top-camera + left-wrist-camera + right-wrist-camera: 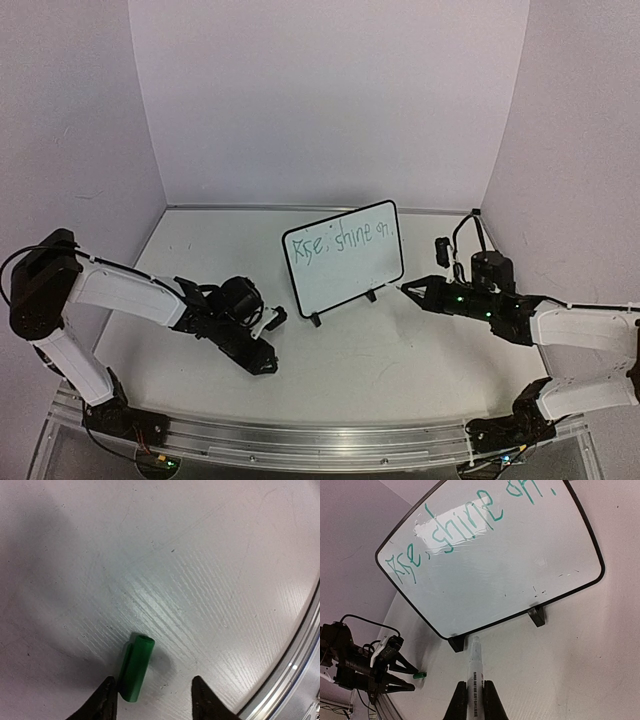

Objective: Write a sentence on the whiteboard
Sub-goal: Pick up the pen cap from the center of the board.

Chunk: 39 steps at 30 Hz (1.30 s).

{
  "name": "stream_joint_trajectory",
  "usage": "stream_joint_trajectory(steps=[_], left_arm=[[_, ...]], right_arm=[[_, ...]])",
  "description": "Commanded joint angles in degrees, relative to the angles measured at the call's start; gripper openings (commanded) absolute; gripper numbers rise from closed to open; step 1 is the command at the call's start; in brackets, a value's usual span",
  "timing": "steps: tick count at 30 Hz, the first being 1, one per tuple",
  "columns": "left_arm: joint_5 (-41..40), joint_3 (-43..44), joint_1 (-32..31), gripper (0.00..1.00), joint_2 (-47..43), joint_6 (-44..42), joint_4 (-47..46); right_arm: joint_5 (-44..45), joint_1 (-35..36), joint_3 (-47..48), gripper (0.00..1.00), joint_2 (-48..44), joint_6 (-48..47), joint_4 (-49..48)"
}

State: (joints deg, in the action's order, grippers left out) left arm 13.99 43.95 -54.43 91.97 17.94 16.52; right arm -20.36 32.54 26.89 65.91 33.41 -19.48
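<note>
the whiteboard (343, 258) stands mid-table at 12 o'clock from our bases. we read its green sentence (340, 243) as roughly "rise, shine on." our right gripper (475, 696) clamps a marker (474, 660). our left gripper (152, 684) straddles a green cap (136, 667), jaws apart.

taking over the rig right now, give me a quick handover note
Left gripper: open, down at the table, fingers either side of the green cap, not clamped.
Right gripper: shut on the marker, tip aimed low at the whiteboard.
The whiteboard stands mid-table on its feet.
Done: green sentence reads roughly "Rise, shine on."
Left: likely grab the cap and recap the marker.
</note>
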Motion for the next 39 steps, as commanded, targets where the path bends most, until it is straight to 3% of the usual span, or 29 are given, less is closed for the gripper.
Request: stream_joint_trajectory(steps=[1, 17, 26, 32, 39], left_arm=[[-6.67, 3.40, -1.34, 0.39, 2.52, -1.00, 6.09], [-12.31, 8.27, -7.43, 0.00, 8.58, -0.74, 14.16], [-10.89, 8.60, -9.38, 0.00, 1.13, -4.09, 10.07], [1.70, 9.17, -9.38, 0.00, -9.19, -11.14, 1.43], [7.81, 11.01, -9.44, 0.00, -10.32, -12.86, -0.16]], right_arm=[[1.28, 0.37, 1.01, 0.00, -0.38, -0.63, -1.12], [-1.71, 0.45, 3.37, 0.00, 0.02, -2.82, 2.58], [-24.77, 0.52, 9.52, 0.00, 5.41, -6.58, 10.15], [-38.70, 1.18, 12.91, 0.00, 9.34, -4.98, 10.17], [-46.50, 4.08, 16.56, 0.00, 12.83, -3.96, 9.99]])
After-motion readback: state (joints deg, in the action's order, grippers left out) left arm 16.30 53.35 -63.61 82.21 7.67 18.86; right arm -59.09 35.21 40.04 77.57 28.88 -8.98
